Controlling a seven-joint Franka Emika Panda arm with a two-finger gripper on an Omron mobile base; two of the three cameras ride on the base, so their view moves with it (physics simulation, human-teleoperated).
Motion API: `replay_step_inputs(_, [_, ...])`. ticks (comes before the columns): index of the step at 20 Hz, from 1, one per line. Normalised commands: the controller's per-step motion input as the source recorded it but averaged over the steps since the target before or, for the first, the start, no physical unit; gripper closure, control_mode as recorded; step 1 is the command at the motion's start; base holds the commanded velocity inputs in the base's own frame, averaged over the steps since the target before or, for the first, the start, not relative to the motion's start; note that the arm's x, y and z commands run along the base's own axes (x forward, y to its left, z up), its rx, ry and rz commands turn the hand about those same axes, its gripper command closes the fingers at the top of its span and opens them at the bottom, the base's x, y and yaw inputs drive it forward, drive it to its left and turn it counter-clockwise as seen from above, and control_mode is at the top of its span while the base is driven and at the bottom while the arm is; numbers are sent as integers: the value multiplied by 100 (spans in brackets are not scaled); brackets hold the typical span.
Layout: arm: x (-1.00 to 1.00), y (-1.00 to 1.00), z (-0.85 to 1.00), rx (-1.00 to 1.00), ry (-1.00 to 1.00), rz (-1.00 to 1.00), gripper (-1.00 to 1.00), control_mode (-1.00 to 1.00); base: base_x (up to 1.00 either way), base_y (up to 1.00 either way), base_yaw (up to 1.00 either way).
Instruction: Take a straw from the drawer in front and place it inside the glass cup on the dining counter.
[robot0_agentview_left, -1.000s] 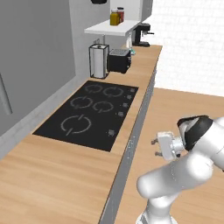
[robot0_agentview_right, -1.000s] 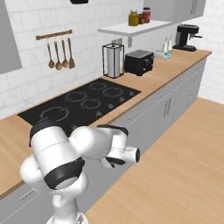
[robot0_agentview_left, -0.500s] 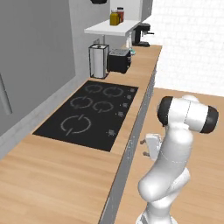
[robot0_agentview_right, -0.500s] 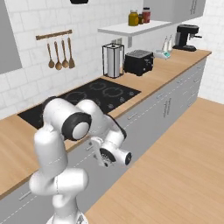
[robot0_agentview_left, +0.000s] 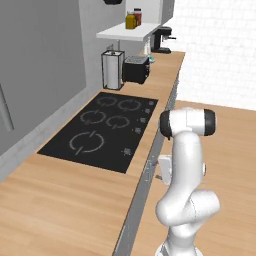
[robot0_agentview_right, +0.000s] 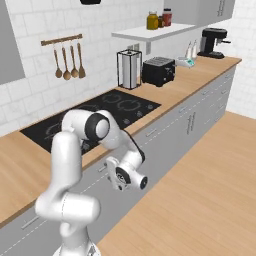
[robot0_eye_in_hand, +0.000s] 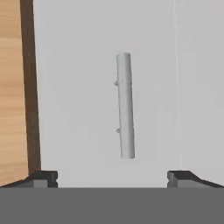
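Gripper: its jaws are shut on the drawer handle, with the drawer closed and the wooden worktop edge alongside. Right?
Not quite. In the hand view the gripper is open, its fingertips spread wide with the drawer handle ahead between them, not gripped. The drawer is closed, beside the wooden worktop.

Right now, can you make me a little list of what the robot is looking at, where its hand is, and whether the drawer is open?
gripper: open, empty, pointed at the drawer front
drawer: shut, its flat grey front faces the hand
handle: grey bar centred between the fingertips, not touched yet
cooktop: black, on the wooden worktop above the drawer
toaster: black, further along the worktop
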Motion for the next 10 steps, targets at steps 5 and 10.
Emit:
replay_step_inputs(5, [62,1,-19,3,17,0,-100,-100,0,0,0])
replay_step_inputs(10, [42,19,-15,1,15,-1,-100,-100,0,0,0])
